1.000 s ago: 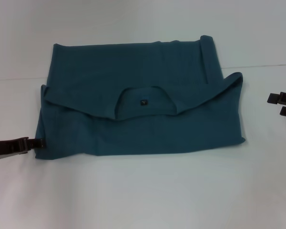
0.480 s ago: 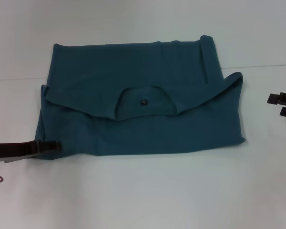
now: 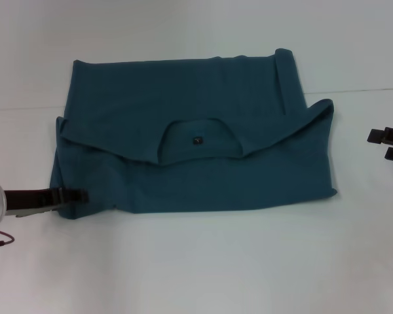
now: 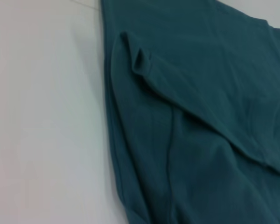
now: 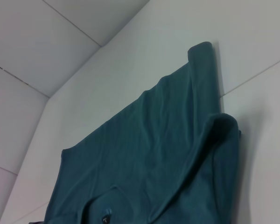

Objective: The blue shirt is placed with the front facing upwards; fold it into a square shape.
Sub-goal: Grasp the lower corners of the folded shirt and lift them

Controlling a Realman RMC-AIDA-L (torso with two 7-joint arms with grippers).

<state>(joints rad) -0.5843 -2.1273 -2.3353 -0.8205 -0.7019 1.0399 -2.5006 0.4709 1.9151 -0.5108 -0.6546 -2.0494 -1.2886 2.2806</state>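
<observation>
Head view: one blue shirt mid-table, already folded into a wide rectangle, collar flap on top; still not square. Left gripper at near-left hem, grip impossible to tell. Right gripper parked far right, fingers apart, empty.
Left wrist view: layered hem folds only.
Right wrist view: rolled far corner.

The dark teal-blue cotton T-shirt lies flat across the middle of the frame, folded into a wide rectangle. Its far part is folded down over the near part, leaving the round neck opening with a small dark label at the centre. A rolled edge stands at the upper right; the lower left corner is slightly lifted.
</observation>
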